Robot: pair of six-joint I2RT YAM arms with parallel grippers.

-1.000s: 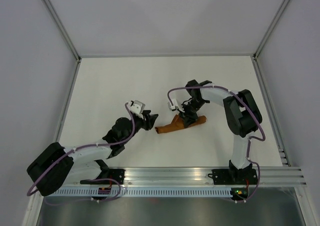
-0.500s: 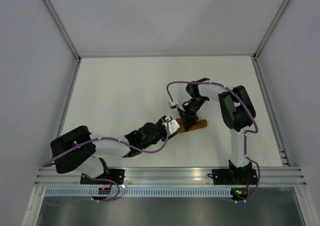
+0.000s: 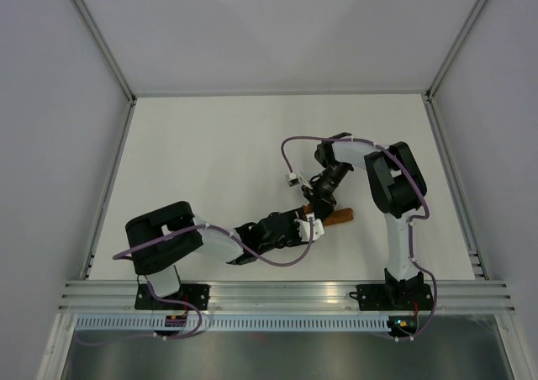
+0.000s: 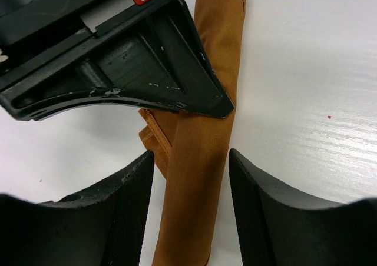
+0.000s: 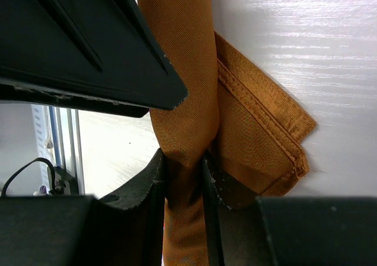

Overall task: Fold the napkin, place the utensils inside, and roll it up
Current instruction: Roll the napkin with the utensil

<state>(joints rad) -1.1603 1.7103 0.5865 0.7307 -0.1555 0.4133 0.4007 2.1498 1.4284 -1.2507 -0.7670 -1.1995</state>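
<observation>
While the rust-orange rolled cloth napkin (image 4: 197,183) lies on the white counter (image 4: 306,101), right fingers (image 5: 144,189) pinched tight on it, left fingers (image 4: 126,207) spread wide either side

We see a white bench (image 3: 210,145), smooth, with a faint streaked grain in the wrist views. Directly on it lies the rust-orange napkin (image 3: 343,217), rolled into a slim tube, towards the near edge and right of centre. A flat, hemmed flap sticks out beside the roll and also rests on the bench.
</observation>
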